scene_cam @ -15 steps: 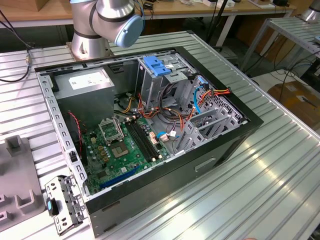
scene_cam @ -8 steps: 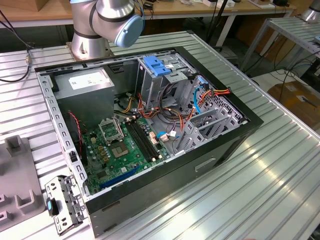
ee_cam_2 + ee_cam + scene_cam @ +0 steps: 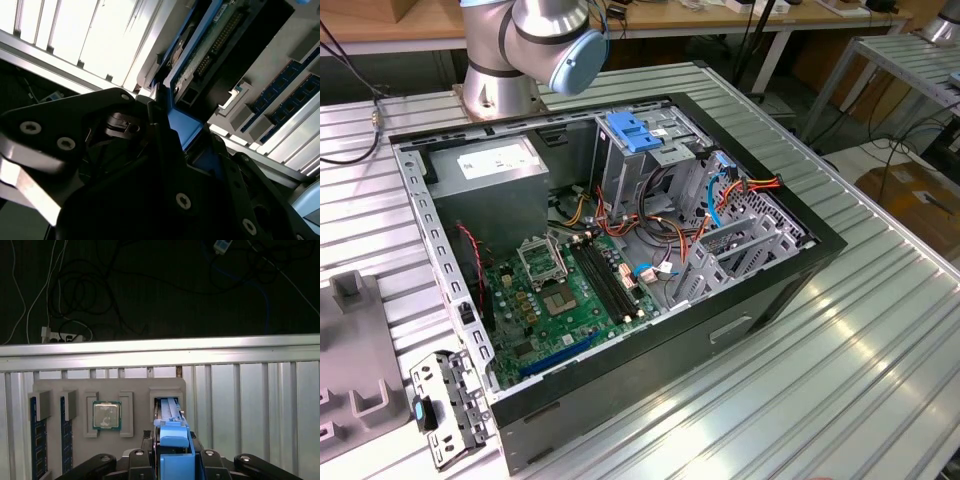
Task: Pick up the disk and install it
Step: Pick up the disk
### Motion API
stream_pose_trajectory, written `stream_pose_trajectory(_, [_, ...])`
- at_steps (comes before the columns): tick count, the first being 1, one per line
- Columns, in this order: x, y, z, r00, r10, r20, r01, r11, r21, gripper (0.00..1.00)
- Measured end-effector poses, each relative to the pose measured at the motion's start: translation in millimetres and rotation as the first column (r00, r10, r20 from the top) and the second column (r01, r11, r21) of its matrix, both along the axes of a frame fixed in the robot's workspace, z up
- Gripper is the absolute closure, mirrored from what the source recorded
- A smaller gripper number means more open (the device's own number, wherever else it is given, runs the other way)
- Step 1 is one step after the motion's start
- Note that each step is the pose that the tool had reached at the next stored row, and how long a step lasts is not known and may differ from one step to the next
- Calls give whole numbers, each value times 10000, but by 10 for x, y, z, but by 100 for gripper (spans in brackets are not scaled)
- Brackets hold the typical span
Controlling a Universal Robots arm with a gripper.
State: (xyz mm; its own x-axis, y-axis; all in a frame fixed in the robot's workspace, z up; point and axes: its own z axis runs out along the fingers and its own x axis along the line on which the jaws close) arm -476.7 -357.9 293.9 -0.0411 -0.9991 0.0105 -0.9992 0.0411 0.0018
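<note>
The gripper [image 3: 175, 462] is clenching the blue rail of the disk [image 3: 170, 412], gripping it from both sides. The disk is standing on edge in a slot of the grey fixture tray [image 3: 135, 387], near a processor chip [image 3: 106, 415] and 2 memory modules [image 3: 35, 440]. The tray is resting on the slatted aluminium table [image 3: 250, 405]. In the exterior view, the open computer case [image 3: 770, 300] is lying on that table.
</note>
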Motion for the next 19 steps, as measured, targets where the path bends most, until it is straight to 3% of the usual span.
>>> stream_pose_trajectory(9, [0,0,48,10000,3,1,-3,10000,0,63])
stream_pose_trajectory(16, [0,0,270,10000,3,0,-3,10000,0,63])
stream_pose_trajectory(19, [0,0,409,10000,3,0,-3,10000,0,63])
